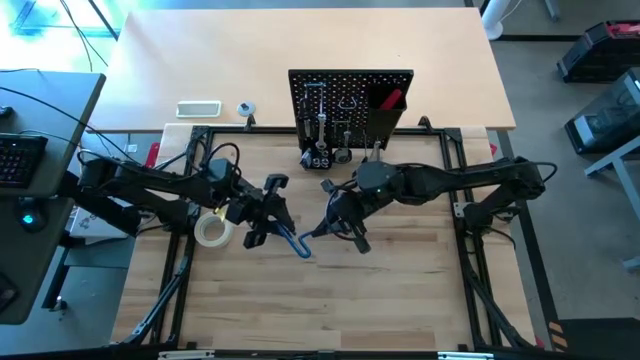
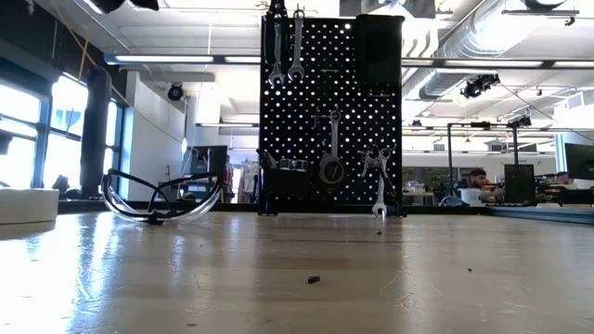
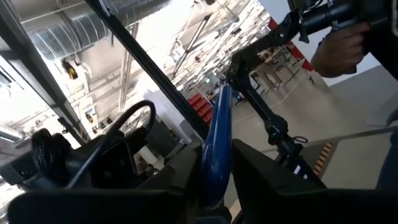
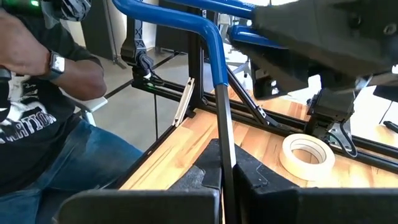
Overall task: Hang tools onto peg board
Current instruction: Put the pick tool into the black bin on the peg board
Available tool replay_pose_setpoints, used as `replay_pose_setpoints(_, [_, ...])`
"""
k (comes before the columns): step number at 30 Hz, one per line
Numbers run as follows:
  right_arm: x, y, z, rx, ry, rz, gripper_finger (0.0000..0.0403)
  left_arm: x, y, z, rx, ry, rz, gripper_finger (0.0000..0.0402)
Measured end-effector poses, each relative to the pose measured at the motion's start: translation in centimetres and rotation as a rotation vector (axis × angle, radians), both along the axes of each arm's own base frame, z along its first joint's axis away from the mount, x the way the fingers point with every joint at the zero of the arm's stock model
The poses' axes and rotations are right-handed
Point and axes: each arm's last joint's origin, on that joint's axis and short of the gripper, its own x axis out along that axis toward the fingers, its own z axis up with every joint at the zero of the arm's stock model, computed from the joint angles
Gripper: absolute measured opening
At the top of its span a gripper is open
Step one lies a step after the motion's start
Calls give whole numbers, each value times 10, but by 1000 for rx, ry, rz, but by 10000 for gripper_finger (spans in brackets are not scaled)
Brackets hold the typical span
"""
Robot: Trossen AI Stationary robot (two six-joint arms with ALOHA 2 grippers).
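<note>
A blue-handled hex key [image 1: 295, 245] is held between both grippers above the middle of the table. My left gripper [image 1: 268, 228] is part open around its blue handle, and my right gripper [image 1: 318, 232] is shut on its dark metal shaft. The black peg board [image 1: 350, 100] stands upright at the far edge. Silver wrenches [image 2: 286, 51] hang from its hooks, and a red-handled tool [image 1: 390, 100] sits in its bin. The pale tape roll [image 1: 212, 230] lies flat on the table under the left arm. Clear glasses [image 2: 162, 197] rest on the table left of the board. My left gripper has the hex key's blue handle [image 3: 214, 155] between its two fingers, coming level from the table's left. The handle sticks out forward past the fingertips and is clear of the table. My right gripper pinches the dark metal shaft [image 4: 225, 149] between its two fingers, coming from the table's right. The shaft runs forward out of the fingers to the blue bend [image 4: 211, 37]. The key is clear of the table.
A person [image 4: 37, 93] sits beside the table, with a hand [image 3: 342, 43] near the frame rail. A black frame [image 1: 190, 150] borders the wooden work area. The tape roll also shows in the right wrist view [image 4: 308, 155], close below the grippers.
</note>
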Motion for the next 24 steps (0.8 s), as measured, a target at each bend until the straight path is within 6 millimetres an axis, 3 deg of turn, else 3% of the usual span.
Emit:
replay_pose_setpoints(6, [0, 0, 0, -1, 0, 0, 0, -10, 1, 7, 1, 17, 28, 78])
replay_pose_setpoints(18, [0, 0, 0, -5, -1, -15, 0, -8, -4, 1, 28, 65, 165, 66])
replay_pose_setpoints(24, [0, -1, -3, -17, 30, -50, 0, -24, -10, 7, 71, 114, 295, 63])
